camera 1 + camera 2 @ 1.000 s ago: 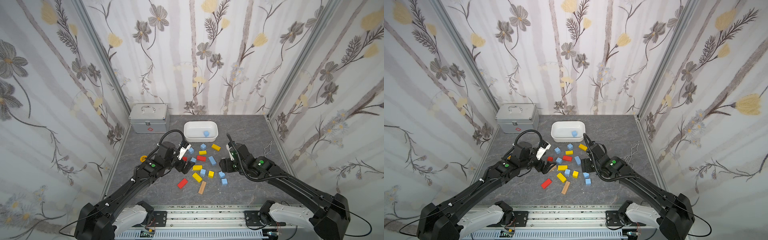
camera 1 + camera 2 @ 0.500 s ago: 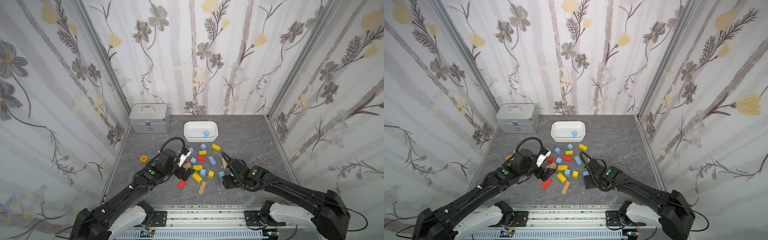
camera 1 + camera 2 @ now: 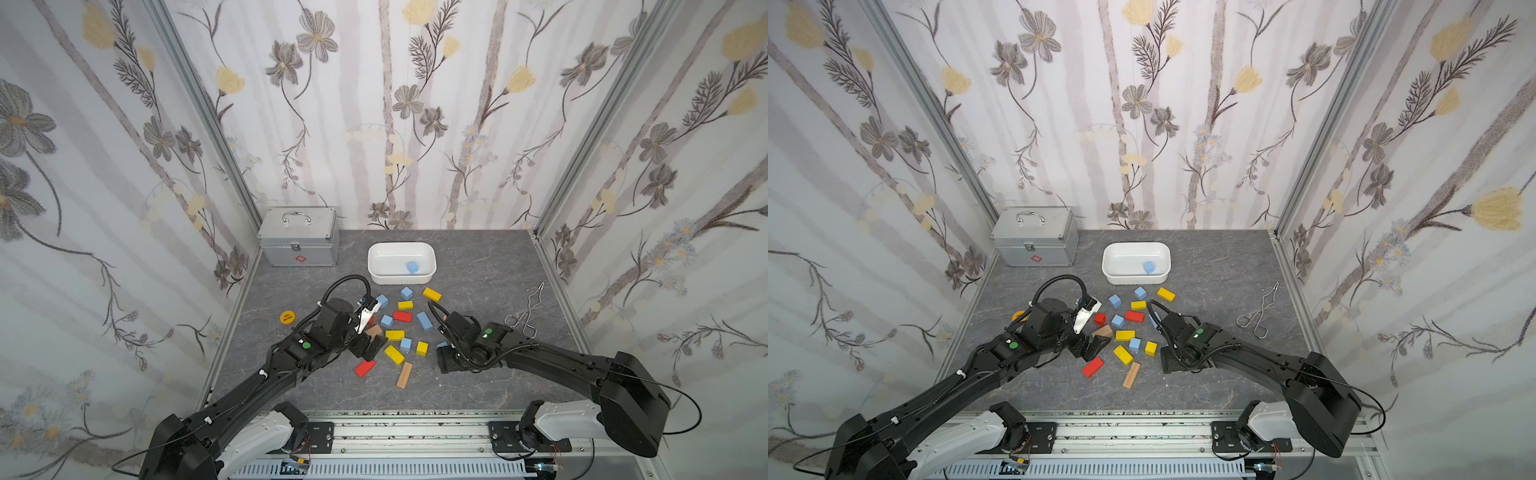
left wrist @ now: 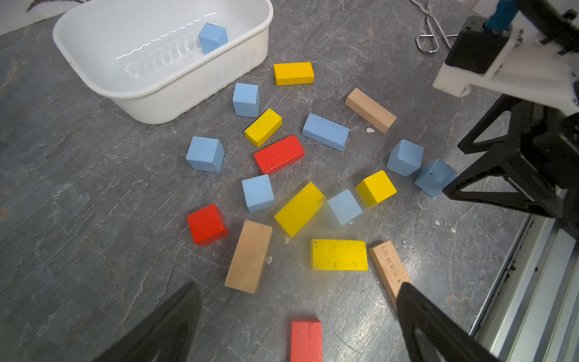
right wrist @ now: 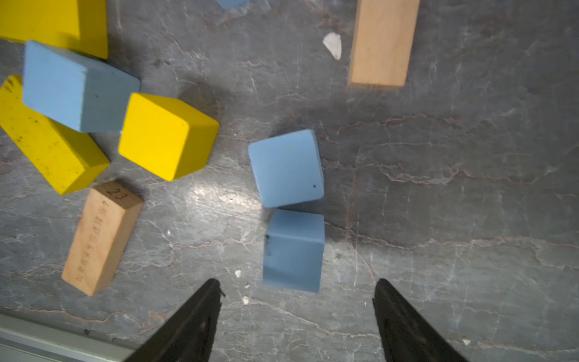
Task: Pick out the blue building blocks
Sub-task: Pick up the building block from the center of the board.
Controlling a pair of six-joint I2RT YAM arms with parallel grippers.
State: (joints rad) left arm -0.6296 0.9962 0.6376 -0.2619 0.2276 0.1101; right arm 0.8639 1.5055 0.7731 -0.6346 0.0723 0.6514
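Likely light, stiff, matte, not slippery: blue building blocks [image 3: 424,321], one inside white tub [image 3: 401,278], the rest scattered just before it among other blocks [image 3: 394,334]. Best pinched across opposite flat faces. Right gripper [image 5: 297,280] parted, empty, just short of nearest cube [image 5: 293,250]; left gripper [image 4: 297,283] wide apart, empty.

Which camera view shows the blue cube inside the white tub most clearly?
The left wrist view: there the blue cube is large and sharp, lying inside the white tub near its wall. Both top views show the cube only as a small spot. The right wrist view does not show it.
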